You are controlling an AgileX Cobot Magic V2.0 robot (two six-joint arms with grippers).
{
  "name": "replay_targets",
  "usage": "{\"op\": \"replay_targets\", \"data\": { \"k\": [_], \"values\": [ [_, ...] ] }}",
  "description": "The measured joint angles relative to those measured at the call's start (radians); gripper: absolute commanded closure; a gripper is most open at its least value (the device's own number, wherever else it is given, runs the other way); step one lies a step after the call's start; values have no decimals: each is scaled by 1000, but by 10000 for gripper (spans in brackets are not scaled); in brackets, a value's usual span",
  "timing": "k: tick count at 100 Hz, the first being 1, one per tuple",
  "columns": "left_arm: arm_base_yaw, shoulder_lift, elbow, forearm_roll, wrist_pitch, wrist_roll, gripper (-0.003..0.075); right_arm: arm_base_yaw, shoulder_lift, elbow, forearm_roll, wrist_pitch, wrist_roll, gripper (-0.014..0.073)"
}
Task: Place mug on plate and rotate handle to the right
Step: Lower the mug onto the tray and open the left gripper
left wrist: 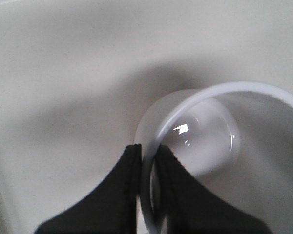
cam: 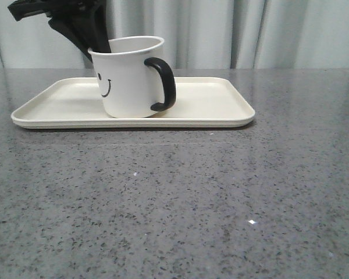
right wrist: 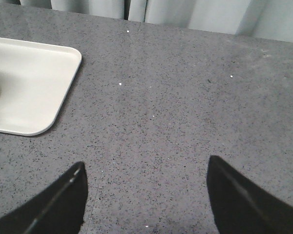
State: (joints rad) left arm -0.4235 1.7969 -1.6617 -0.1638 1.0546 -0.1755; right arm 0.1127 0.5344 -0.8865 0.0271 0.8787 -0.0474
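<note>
My left gripper is closed on the rim of the white mug, one finger inside the cup and one outside, pinching its wall. The mug sits tilted on the cream plate, directly beneath this gripper, its black handle on the side away from my fingers. My right gripper hangs spread wide over the bare grey counter, well apart from the mug, with the plate's corner off to one side
</note>
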Motion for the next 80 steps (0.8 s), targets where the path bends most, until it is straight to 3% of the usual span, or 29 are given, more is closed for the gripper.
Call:
{"op": "replay_targets", "data": {
  "k": [18, 56, 68, 80],
  "values": [
    [0, 0, 0, 0, 0, 0, 720, 0, 0, 0, 0, 0, 0, 72],
    [0, 0, 0, -2, -18, 45, 361, 0, 0, -1, 0, 0, 0, 72],
    [0, 0, -2, -2, -24, 45, 296, 0, 0, -1, 0, 0, 0, 72],
    [0, 0, -23, -2, -24, 45, 288, 0, 0, -1, 0, 0, 0, 72]
  ]
}}
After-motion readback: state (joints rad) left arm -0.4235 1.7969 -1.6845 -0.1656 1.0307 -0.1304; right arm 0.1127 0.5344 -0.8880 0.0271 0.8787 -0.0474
